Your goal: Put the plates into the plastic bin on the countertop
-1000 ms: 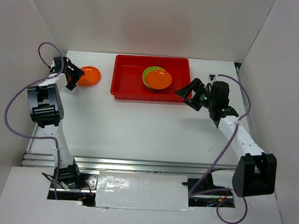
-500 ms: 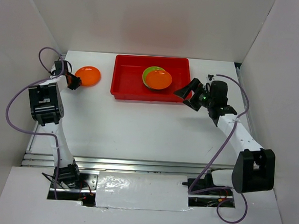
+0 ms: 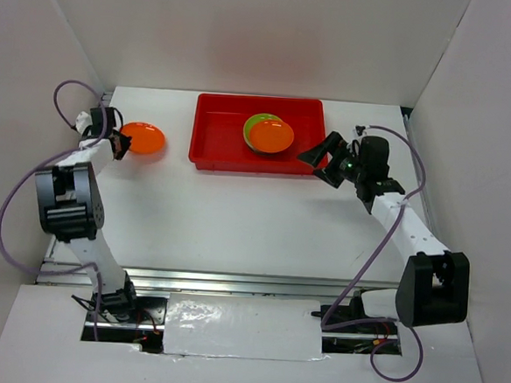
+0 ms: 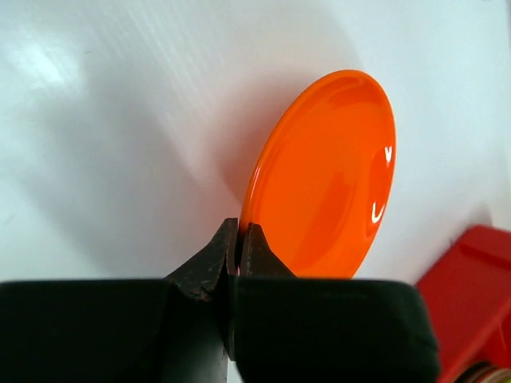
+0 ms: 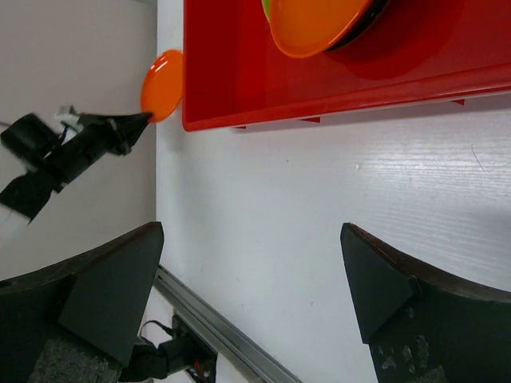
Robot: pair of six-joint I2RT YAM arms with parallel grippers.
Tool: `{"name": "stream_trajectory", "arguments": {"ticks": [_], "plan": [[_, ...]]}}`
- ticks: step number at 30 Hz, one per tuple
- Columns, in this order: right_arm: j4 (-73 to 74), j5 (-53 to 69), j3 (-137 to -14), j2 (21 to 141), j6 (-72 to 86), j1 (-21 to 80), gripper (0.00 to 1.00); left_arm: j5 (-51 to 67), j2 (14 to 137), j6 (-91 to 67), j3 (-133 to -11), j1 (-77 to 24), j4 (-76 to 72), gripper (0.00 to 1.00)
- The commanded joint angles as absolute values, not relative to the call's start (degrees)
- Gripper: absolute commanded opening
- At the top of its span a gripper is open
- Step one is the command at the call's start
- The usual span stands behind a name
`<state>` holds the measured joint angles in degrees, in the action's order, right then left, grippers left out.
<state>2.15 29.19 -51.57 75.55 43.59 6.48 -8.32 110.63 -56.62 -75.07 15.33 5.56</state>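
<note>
Left gripper (image 4: 239,236): fingers pressed together, pinching the near rim of the held orange plate (image 4: 327,175).
Held orange plate: at the far left of the table (image 3: 237,208), close to the left edge and left of the bin (image 3: 213,145), apart from it. The wrist view shows it tilted with a shadow beside it; whether its far edge touches the surface cannot be told.
Bin: red, lying at the back middle of the table, long side facing the arms. Its left half shows bare red floor.
Plates in bin: a stacked orange plate (image 3: 272,136) lies on top of a green plate (image 3: 259,121), right of centre. The right wrist view shows a dark edge under the orange one.
Right gripper (image 3: 321,164): fingers spread wide, holding nothing, just outside the bin's front right corner, pointed toward it.
Open room: bare white table runs along the whole front of the bin and between the two arms.
Edges: metal rail along the near side; white walls close behind the bin and at both sides.
</note>
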Motion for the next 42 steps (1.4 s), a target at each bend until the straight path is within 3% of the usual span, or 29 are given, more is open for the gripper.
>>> {"name": "stream_trajectory", "arguments": {"ticks": [1,7,14,20,42], "plan": [[-1.93,27.69,-53.09,73.83,44.20,5.71,1.00,-19.50,95.74,-51.08,-71.64,8.21,0.53,0.00],[-0.44,20.76,-52.38,69.00,45.79,4.66,1.00,-10.75,92.37,-42.90,-78.12,-4.02,2.28,0.00],[3.42,21.18,-51.68,66.01,45.26,2.82,1.00,15.15,112.98,-41.83,-99.45,-10.28,5.45,0.00],[4.92,21.97,-50.63,64.25,43.95,0.97,1.00,31.00,126.20,-48.41,-110.03,-12.92,0.53,0.00],[3.78,24.43,-49.22,64.60,43.94,-1.49,1.00,24.35,136.67,-47.46,-123.31,-15.91,13.01,0.00]]}}
